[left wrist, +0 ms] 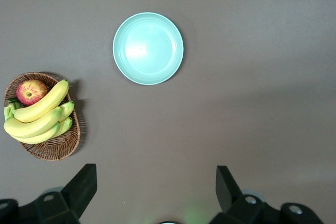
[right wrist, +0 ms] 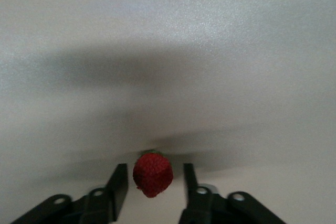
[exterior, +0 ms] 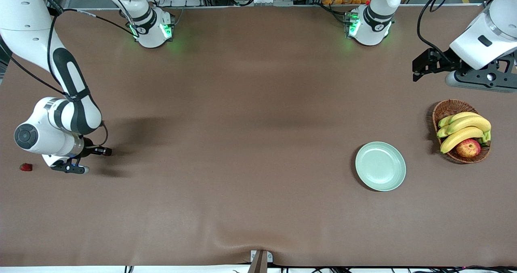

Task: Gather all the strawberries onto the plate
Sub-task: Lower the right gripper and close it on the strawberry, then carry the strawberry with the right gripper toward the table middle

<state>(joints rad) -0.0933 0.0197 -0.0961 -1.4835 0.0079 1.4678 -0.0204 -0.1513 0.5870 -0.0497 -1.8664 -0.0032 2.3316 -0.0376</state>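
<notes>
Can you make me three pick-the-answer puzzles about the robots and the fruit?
1. Where is the strawberry seen from the right wrist?
A. on the plate
B. between the right gripper's fingers
C. in the basket

2. What colour is the plate?
A. pale green
B. red
C. yellow

3. How is the left gripper?
A. shut on an apple
B. shut on a banana
C. open

Answers:
1 B: the strawberry sits between the fingers of the right gripper, low over the table.
2 A: the plate is mint green.
3 C: the left gripper, up over the table by the basket, has its fingers wide apart and holds nothing.
</notes>
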